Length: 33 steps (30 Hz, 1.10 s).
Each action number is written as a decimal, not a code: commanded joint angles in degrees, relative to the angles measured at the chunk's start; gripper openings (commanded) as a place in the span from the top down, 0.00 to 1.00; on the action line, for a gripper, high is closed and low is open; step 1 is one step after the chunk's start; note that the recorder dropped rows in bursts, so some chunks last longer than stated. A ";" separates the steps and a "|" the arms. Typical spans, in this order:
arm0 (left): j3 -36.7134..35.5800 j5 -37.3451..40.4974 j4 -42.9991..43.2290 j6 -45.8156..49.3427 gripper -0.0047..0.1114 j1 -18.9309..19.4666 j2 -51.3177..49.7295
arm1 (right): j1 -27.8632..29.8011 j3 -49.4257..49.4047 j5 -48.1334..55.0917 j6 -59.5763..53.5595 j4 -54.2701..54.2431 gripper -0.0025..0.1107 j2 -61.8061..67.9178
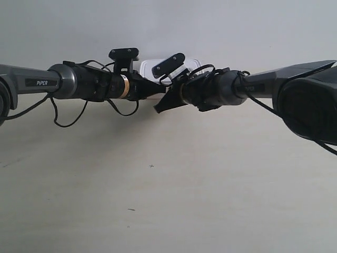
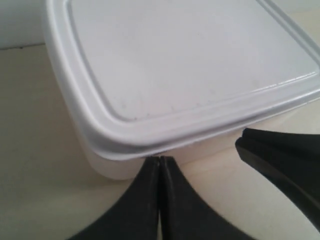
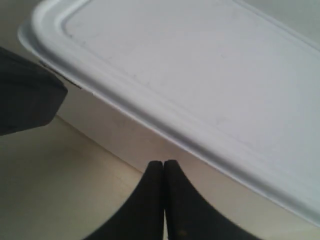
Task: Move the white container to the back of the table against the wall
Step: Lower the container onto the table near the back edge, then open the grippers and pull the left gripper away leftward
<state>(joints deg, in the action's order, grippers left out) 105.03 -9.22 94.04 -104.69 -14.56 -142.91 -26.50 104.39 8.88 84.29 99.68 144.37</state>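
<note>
The white container (image 1: 192, 64) sits at the back of the table (image 1: 158, 184), right by the wall (image 1: 221, 26), mostly hidden behind both wrists. Whether it touches the wall I cannot tell. In the left wrist view its rimmed lid (image 2: 190, 65) fills the frame, and my left gripper (image 2: 159, 159) is shut, its tips touching the box's side just under the lid rim. My right gripper (image 3: 163, 162) is shut too, its tips at the side wall of the container (image 3: 200, 75). Neither gripper holds anything.
The arm at the exterior view's left (image 1: 79, 81) and the arm at the exterior view's right (image 1: 274, 84) meet in front of the box. Loose black cables (image 1: 68, 113) hang under the one at the left. Bare table spreads toward the front, with tiny dark specks (image 1: 131, 210).
</note>
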 commanded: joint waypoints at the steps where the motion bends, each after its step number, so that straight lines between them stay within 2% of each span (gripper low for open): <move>1: 0.40 0.33 0.26 0.49 0.96 0.15 0.27 | 0.44 1.20 0.10 -0.40 0.26 0.98 0.62; 7: -2.63 1.66 0.26 0.49 0.96 0.15 2.47 | 0.44 2.68 -0.13 -0.40 0.26 0.98 1.85; 13: -9.83 2.22 0.26 0.80 0.96 0.15 8.58 | 0.44 3.56 -0.13 -0.40 0.26 0.98 2.17; 19: -20.02 4.94 -0.44 0.67 0.96 0.15 16.86 | 0.44 4.53 -1.40 -0.50 0.26 0.98 2.43; 33: -44.00 4.06 -6.37 0.41 0.96 -0.26 41.70 | 0.67 5.31 -3.37 -0.81 0.26 0.98 2.43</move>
<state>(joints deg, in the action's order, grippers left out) 64.78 -5.08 89.86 -104.08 -14.56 -105.26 -26.38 109.34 5.88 83.94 99.78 147.01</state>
